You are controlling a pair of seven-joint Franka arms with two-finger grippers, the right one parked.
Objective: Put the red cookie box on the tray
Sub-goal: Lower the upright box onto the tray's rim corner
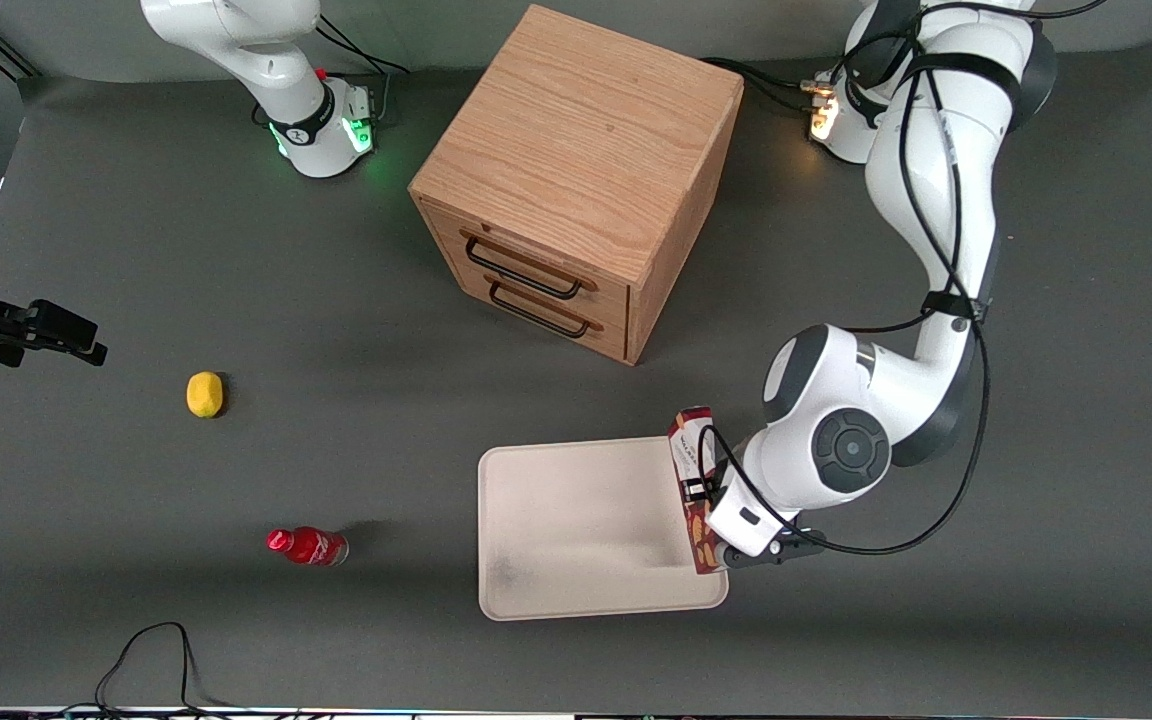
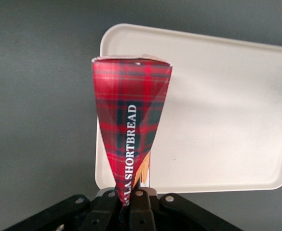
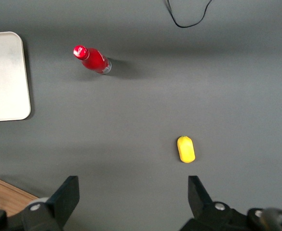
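A dark grey surface [image 1: 236,250] is filling the front view, with a wooden drawer cabinet [image 1: 576,180] sitting in the upper middle of the frame, a yellow object [image 1: 204,393] at the left and a small red bottle [image 1: 308,546] at the lower left. The tray [image 1: 576,530] is lying in the lower middle of the frame, apparently bare.

The task is looking well advanced but not finished. The pincer [image 1: 726,545] is clamping the red cookie box [image 1: 693,485] by one end and carrying it on edge over the tray's rim at the working arm's end; whether the box is touching the tray cannot be told. What is remaining, by my reading, is bringing it further over the tray, lowering it and letting go.

In the wrist view, the red cookie box [image 2: 130,125] is showing dark-red plaid with white lettering reading "SHORTBREAD" and a sliver of golden-orange print near the pincer [image 2: 131,199]. It is narrowing toward the gripped end, suggesting the cardboard is being squeezed there.
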